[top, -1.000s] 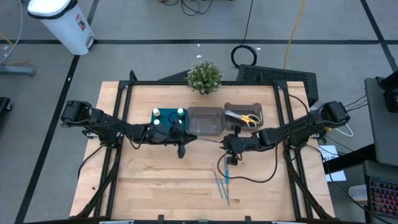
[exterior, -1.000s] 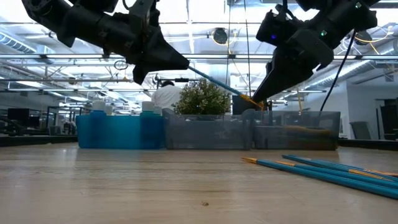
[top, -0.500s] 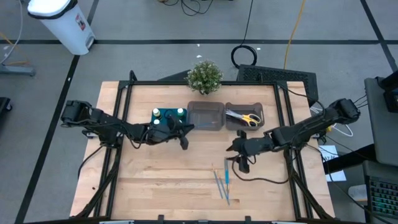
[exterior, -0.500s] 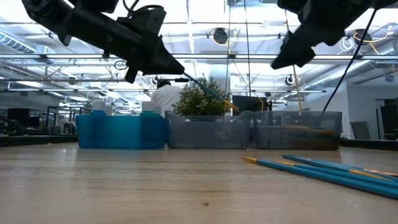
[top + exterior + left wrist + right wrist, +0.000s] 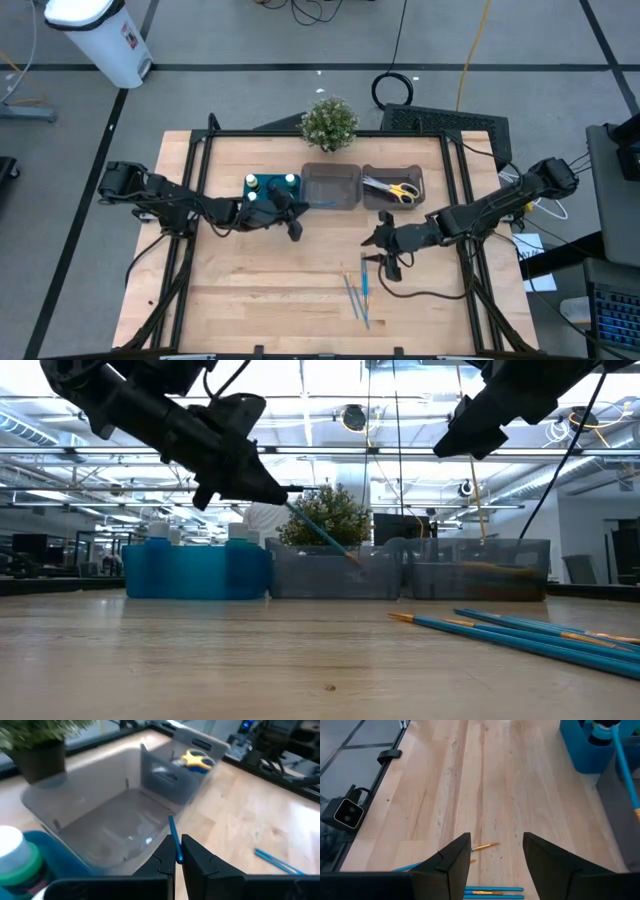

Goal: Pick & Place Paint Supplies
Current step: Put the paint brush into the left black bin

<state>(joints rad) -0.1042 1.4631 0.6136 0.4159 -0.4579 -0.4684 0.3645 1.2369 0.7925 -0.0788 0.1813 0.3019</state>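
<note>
My left gripper [image 5: 294, 212] is shut on a thin blue brush [image 5: 322, 532], just beside the teal tray [image 5: 262, 205] that holds white-capped bottles [image 5: 270, 183]. The brush's free end [image 5: 170, 819] slants down toward the left grey bin [image 5: 330, 188]. My right gripper [image 5: 384, 246] hangs open and empty above the table, between the bins and several more blue brushes [image 5: 358, 296] lying flat on the wood. Yellow-handled scissors [image 5: 400, 190] lie in the right grey bin [image 5: 392, 188]. My left gripper pinches the brush between its two fingers near one end [image 5: 176, 852]. The fingers come from the table's left, slanting a little downward, and the brush sticks out ahead along them. It is lifted clear, tilted with its free end low over the bin.
A small potted plant [image 5: 328, 122] stands behind the bins at the table's far edge. A black frame [image 5: 190, 180] runs along the table's sides. Bare wood [image 5: 250, 290] lies in front of the tray and to the left of the loose brushes.
My right gripper has let go of the brush's free end, risen and drawn back toward the table's right and near edge. My left gripper has tipped downward, and the brush's free end has swung down from level with the plant to the left grey bin.
</note>
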